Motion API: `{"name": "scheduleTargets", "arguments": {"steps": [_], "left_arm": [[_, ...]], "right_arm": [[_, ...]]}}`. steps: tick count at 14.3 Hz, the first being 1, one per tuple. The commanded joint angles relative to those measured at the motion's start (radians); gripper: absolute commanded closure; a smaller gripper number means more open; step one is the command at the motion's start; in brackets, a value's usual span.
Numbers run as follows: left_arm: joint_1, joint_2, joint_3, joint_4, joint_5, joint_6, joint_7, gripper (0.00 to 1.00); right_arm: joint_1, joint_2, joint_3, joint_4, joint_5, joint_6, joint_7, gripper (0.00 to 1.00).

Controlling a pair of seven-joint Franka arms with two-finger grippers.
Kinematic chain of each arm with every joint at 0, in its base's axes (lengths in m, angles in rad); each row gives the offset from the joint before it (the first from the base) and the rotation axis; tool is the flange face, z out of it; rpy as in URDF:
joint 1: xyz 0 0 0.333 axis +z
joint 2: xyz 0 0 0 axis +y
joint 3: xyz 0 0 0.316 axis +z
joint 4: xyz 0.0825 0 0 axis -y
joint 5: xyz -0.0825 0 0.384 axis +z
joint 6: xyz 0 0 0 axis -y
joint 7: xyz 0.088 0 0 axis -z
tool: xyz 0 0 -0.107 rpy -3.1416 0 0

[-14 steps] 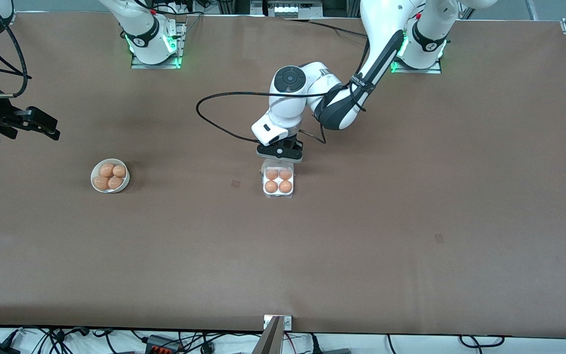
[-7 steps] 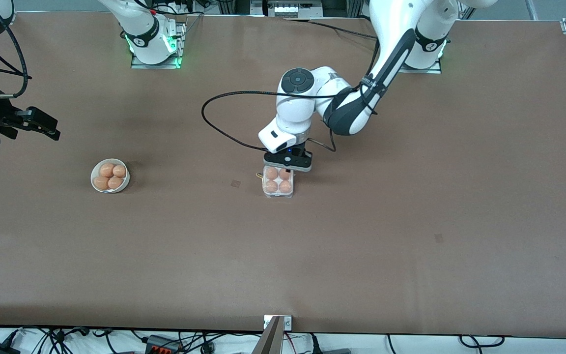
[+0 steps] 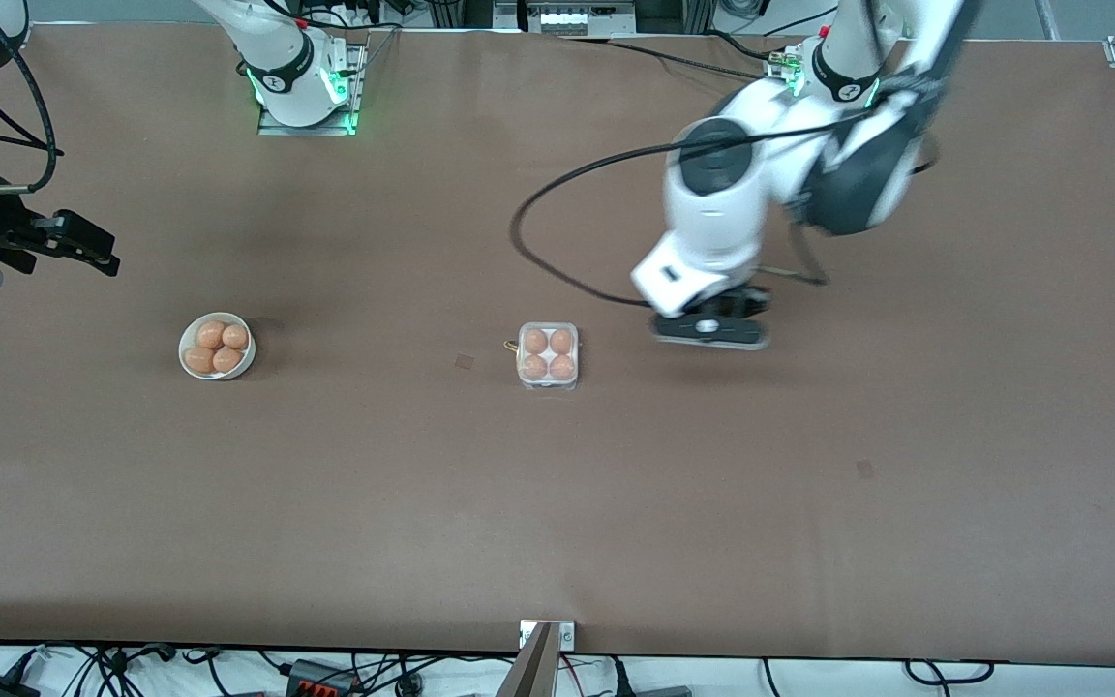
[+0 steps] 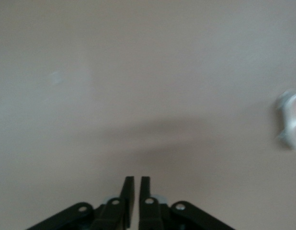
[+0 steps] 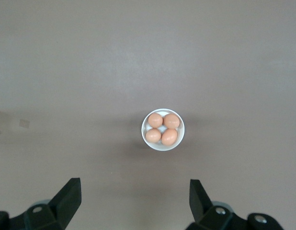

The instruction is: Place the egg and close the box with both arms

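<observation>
The box [image 3: 548,355] sits mid-table with several brown eggs in its cells, and its clear lid lies down over them. It shows blurred at the edge of the left wrist view [image 4: 292,122]. My left gripper [image 3: 709,329] is shut and empty. It hangs over bare table beside the box, toward the left arm's end. In the left wrist view [image 4: 135,184] its fingers stand almost together. My right gripper [image 3: 69,242] is open and empty. It waits high over the right arm's end of the table and shows wide open in the right wrist view [image 5: 133,191].
A round white bowl [image 3: 217,346] with several brown eggs stands toward the right arm's end of the table. It also shows below my right gripper in the right wrist view [image 5: 163,129]. A black cable [image 3: 557,223] loops from the left arm.
My left gripper was at the box's lid a second ago. It has now lifted off and swung away toward the left arm's end. The lid now lies down. The right arm has not moved.
</observation>
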Motion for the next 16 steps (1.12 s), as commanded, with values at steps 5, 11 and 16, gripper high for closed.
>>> {"name": "scheduleTargets", "arguments": {"steps": [5, 11, 16], "left_arm": [[0.269, -0.145, -0.006, 0.106, -0.229, -0.285, 0.325, 0.0], [0.317, -0.351, 0.158, -0.031, -0.359, -0.129, 0.319, 0.0], [0.314, -0.412, 0.163, -0.141, -0.293, -0.084, 0.351, 0.0]], "right_arm": [[-0.003, -0.016, 0.001, 0.0, -0.008, -0.022, -0.015, 0.0], [-0.014, -0.018, 0.002, -0.005, 0.003, -0.034, 0.0, 0.0], [-0.02, -0.087, 0.002, -0.092, 0.003, 0.008, -0.014, 0.0]]}}
